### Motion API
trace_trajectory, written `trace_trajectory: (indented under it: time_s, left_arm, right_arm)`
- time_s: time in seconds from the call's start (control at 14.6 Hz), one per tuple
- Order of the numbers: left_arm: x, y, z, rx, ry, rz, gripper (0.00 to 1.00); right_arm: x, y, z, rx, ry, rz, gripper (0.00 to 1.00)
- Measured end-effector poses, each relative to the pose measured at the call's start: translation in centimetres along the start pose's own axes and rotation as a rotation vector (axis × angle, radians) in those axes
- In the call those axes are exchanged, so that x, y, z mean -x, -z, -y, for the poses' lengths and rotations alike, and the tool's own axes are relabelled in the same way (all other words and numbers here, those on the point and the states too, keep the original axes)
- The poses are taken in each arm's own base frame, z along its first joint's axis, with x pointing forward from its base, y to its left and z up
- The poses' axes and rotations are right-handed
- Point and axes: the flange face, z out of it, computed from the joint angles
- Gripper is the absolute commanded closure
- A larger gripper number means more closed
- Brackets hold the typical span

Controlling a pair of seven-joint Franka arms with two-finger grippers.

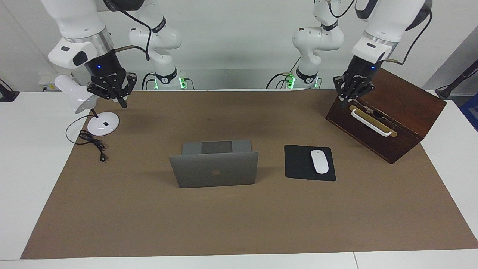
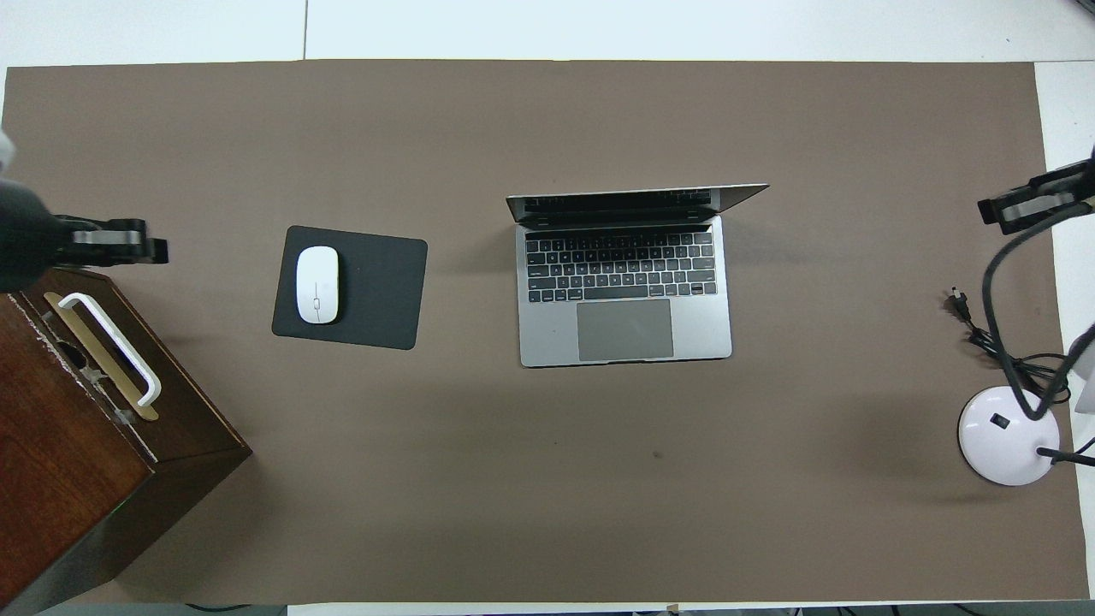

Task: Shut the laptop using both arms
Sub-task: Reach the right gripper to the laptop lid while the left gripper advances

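Left gripper (image 1: 350, 98), black and clawed on its white jointed arm, hangs clenched with fingertips together over the corner of the dark wooden box (image 1: 403, 112); it grasps nothing. Right gripper (image 1: 120, 100), likewise clenched and empty, hangs beside the white desk lamp (image 1: 80, 98) at the right arm's end of the table.

The thin silver-grey metal laptop (image 1: 214, 168) sits mid-table on the brown mat (image 1: 239, 224), well apart from both grippers, lid upright with the apple logo turned away from the robots and the keyboard toward them. Judged rigid, smooth and slippery; the hinge probably offers mild resistance, and the screen is fragile under point loads. Best contact appears to be the lid's top edge near both corners, pushed evenly toward the robots, so the base does not slide or twist.

Just beside it, toward the left arm's end, a black rectangular mouse pad (image 1: 298, 164) carries a white mouse (image 1: 319, 161).

The wooden box, with a white handle (image 1: 371, 122) on a brass plate, is shut; contents cannot be seen
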Motion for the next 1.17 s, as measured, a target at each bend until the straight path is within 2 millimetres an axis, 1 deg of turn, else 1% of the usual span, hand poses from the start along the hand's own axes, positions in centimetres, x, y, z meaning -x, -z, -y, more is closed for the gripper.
trace_trajectory:
  time_s: [0.14, 0.27, 0.41, 0.62, 0.82, 1.03, 1.17]
  left_arm:
    - [2.3, -2.2, -1.7, 0.012, -0.034, -0.066, 1.00]
    - [4.8, -3.6, -3.3, 0.025, -0.070, -0.102, 1.00]
    - [7.4, -4.7, -5.3, 0.043, -0.117, -0.135, 1.00]
    - [10.9, -6.2, -7.2, 0.063, -0.172, -0.156, 1.00]
    - [12.7, -7.2, -8.7, 0.080, -0.214, -0.186, 1.00]
    - [14.3, -9.6, -9.9, 0.096, -0.247, -0.235, 1.00]
    - [14.9, -11.0, -10.4, 0.104, -0.260, -0.257, 1.00]
  right_arm:
    - [-1.1, -0.5, 1.8, -0.008, -0.028, -0.009, 1.00]
    - [-2.4, -1.3, 2.4, -0.016, -0.051, -0.013, 1.00]
    - [-4.1, -3.0, 2.8, -0.026, -0.068, -0.013, 1.00]
    - [-7.1, -6.5, 3.9, -0.054, -0.113, 0.001, 1.00]
    - [-9.8, -9.6, 5.4, -0.083, -0.150, -0.013, 1.00]
    - [-12.3, -11.3, 7.9, -0.105, -0.176, -0.038, 1.00]
    - [-13.4, -12.3, 9.0, -0.108, -0.164, -0.056, 1.00]
